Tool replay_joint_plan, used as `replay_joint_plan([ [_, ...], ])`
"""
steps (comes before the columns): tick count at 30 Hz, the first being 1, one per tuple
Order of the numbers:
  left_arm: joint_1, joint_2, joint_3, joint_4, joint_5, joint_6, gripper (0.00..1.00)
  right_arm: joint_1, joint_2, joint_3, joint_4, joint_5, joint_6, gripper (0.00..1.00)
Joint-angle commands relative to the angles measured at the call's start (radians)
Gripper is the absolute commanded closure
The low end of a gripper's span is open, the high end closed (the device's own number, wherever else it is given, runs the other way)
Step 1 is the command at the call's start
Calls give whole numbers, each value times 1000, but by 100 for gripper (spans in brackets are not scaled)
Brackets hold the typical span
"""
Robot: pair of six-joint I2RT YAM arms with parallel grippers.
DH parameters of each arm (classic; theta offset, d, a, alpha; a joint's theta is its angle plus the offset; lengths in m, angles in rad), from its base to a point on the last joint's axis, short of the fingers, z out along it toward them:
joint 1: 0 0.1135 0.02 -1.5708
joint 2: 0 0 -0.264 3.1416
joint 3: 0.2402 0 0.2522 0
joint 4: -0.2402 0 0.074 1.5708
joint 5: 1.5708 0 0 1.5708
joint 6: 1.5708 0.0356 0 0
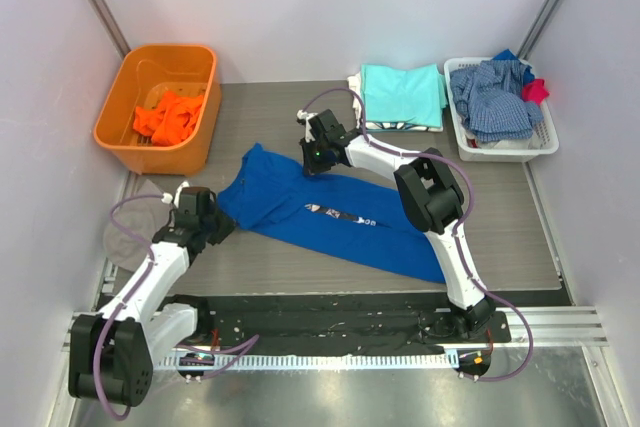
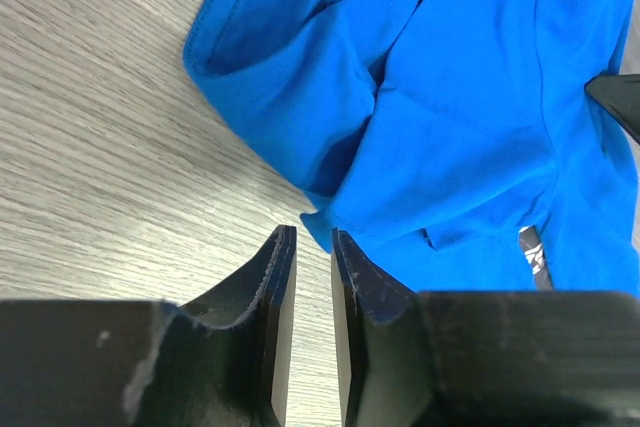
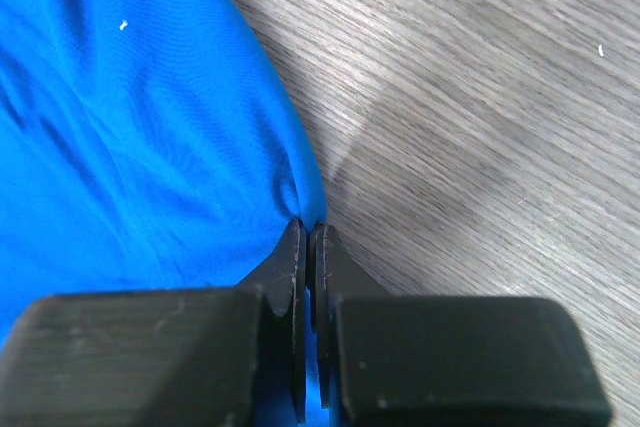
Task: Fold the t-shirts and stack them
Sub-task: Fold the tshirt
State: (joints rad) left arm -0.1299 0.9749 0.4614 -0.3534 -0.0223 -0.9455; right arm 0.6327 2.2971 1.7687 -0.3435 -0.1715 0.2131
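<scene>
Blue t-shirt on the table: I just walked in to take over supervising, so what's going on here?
Two arms are working on the blue t-shirt, which lies rumpled on the table. The right gripper is shut on its edge. The left gripper sits at another edge, jaws slightly apart, gripping nothing. An aqua t-shirt lies folded at the back.

The royal blue t-shirt is soft, matt, creased cloth. The surface is matt grey wood-grain. The left hand is scuffed matt black plastic; the orange tub, smooth plastic.
</scene>
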Motion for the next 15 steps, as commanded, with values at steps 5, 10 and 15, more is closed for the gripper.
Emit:
replay_joint_plan([
  [5, -5, -34, -1, -10, 4, -13, 75, -2, 2, -14, -12, 18, -6, 99],
  [10, -5, -94, 22, -71, 4, -21, 66, -4, -4, -12, -12, 17, -8, 99],
  [15, -5, -203, 98, -156, -40, -9, 50, -4, -28, -5, -12, 36, -9, 89],
])
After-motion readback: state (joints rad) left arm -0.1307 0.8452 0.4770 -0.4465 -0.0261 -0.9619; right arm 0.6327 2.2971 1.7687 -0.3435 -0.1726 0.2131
